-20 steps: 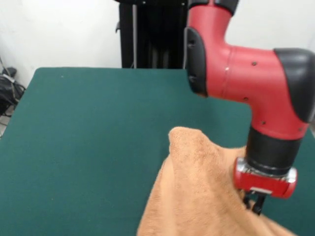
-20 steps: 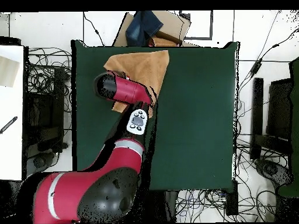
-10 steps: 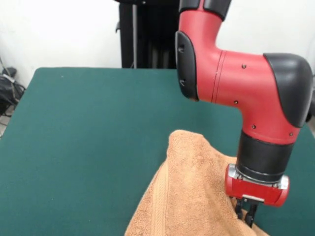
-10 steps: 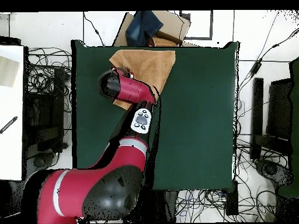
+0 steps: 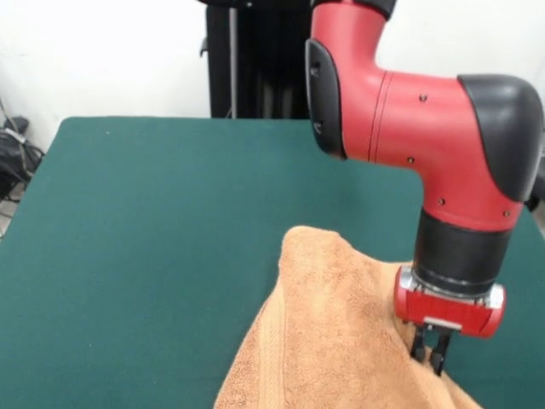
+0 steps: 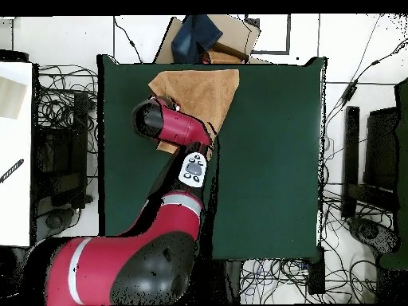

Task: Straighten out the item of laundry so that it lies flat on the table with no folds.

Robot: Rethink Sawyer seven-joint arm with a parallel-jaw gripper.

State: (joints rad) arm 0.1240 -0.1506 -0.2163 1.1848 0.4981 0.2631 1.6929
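The claw [image 5: 430, 358] has lifted slightly, pinched shut on the towel [image 5: 328, 341], tenting it above the table [image 5: 153, 239].

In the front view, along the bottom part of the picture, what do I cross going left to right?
Bare green table → raised fold of the orange-tan towel → gripper, its tips down at the towel → a little more table at the right edge.

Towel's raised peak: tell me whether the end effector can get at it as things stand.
Probably yes. The end effector is already down at the towel, beside its raised peak; nothing stands between them, only cloth. Its fingers look closed on a fold.
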